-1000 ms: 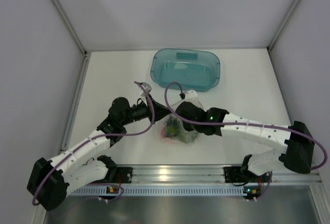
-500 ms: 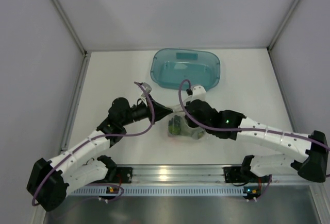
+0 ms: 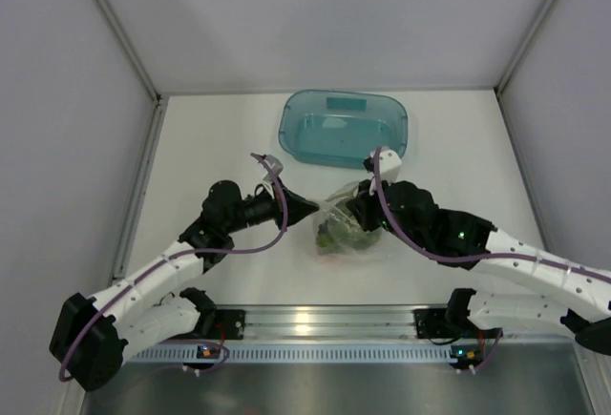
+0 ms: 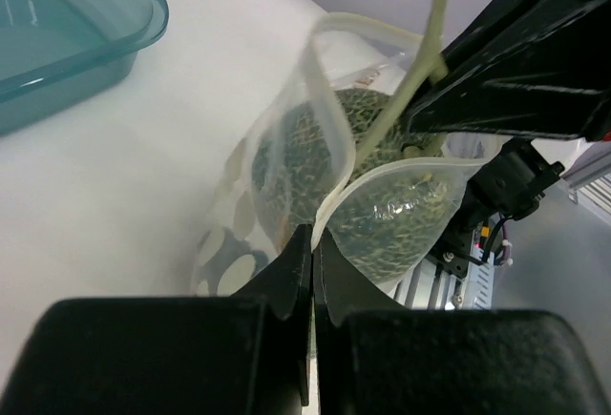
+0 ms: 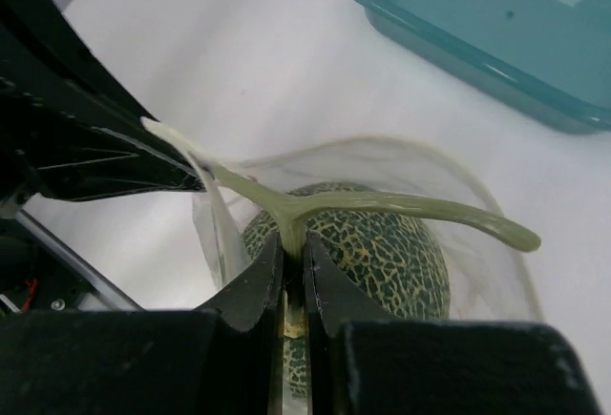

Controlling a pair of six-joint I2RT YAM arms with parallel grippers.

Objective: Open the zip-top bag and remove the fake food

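The zip-top bag [image 3: 346,229] sits between the two grippers, strung up from the white table [image 3: 210,148] by its top edge. Through the clear film I can see the fake food, mostly a large olive-green ball [image 5: 382,253] with a netted skin that fills the lower part of the pouch. I can only faintly make out other pieces behind it.

The left gripper [image 4: 312,243] has its jaws pressed together on one lip of the bag, with the plastic running up and away from its fingertips. The right gripper [image 5: 294,253] is likewise clamped narrow, on the pale green stem [image 5: 401,207] of the netted ball. That stem stretches off to both sides of its fingers, and one end reaches the black body of the left gripper. Between the two pinches the mouth of the bag gapes, and the green ball lies directly below the right gripper's fingertips.

Beyond both grippers, on the far side of the bag and apart from it, lies a teal translucent tray [image 3: 288,127]. Purple cables loop along each arm.
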